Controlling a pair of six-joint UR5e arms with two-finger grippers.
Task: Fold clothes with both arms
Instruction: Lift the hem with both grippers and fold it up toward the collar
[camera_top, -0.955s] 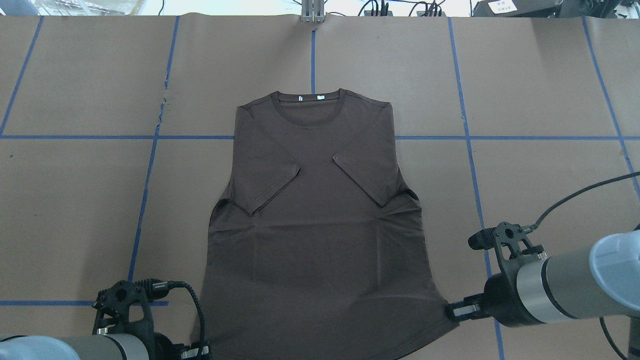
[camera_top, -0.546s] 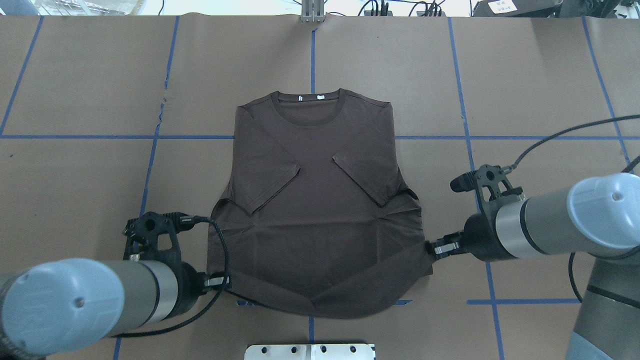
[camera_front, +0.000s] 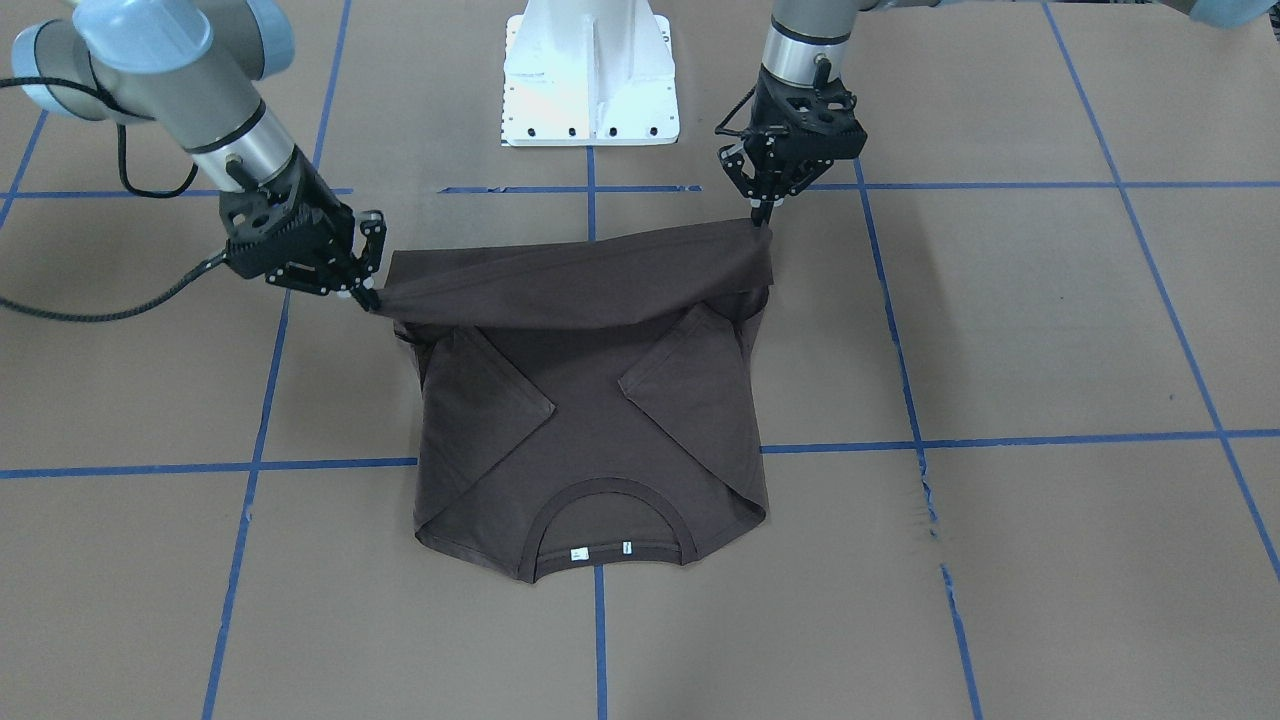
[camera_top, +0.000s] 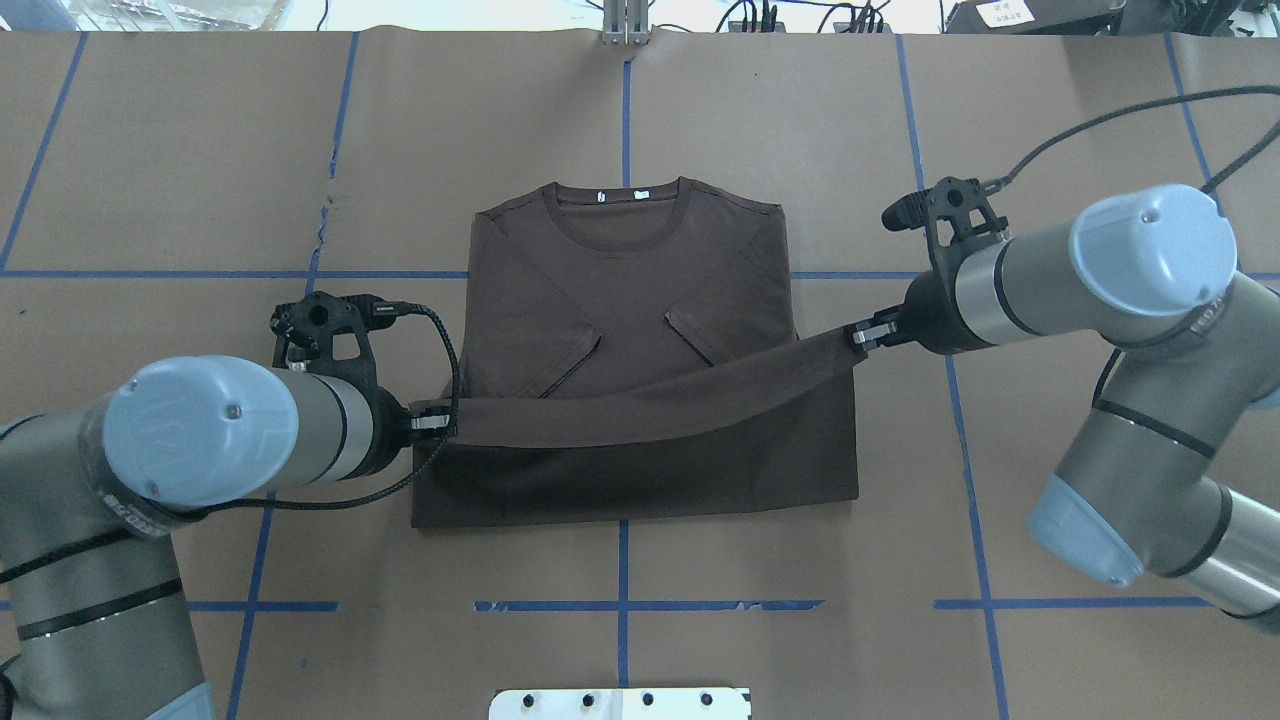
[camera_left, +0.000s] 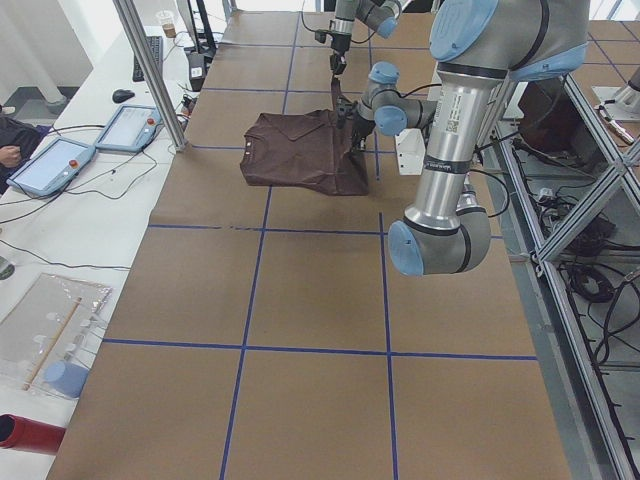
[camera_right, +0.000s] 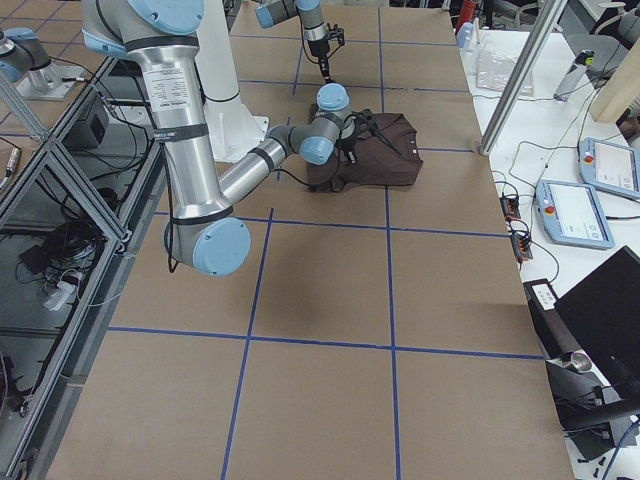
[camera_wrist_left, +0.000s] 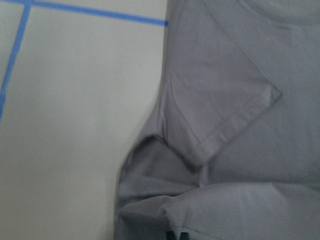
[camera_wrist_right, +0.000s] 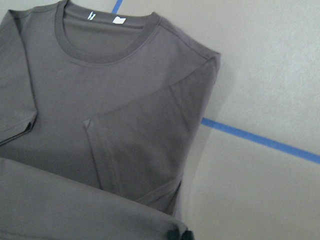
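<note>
The T-shirt looks soft, light and limp; it sags between the left tool and right tool, each pinched shut on a hem corner, probably the best hold.

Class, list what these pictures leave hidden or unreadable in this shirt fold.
- Print on the neck tags: too small in every view.
- T-shirt middle: overhead view, covered by its lifted hem.
- Left gripper fingertips: left wrist view, cut off by the bottom edge.
- Right gripper: exterior left view, too small.
</note>
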